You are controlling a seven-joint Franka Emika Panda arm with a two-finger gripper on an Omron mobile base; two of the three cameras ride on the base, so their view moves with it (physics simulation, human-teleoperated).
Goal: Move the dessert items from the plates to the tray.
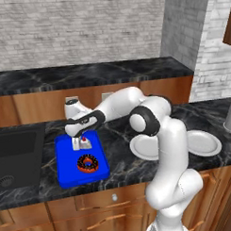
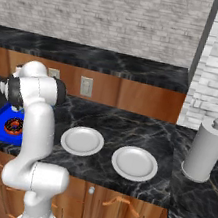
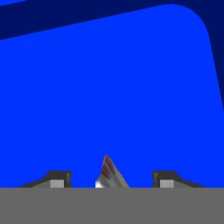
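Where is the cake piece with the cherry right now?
In the left base view the cake piece sits on the far half of the blue tray, just beyond the chocolate donut, with the gripper straddling it, jaws apart.

On the flat bright blue tray (image 1: pixel 67 171), the small white cherry-topped cake piece (image 1: pixel 83 143) and dark chocolate ring donut (image 1: pixel 87 163) are sitting near the middle of its width; its left and right strips are lying free.
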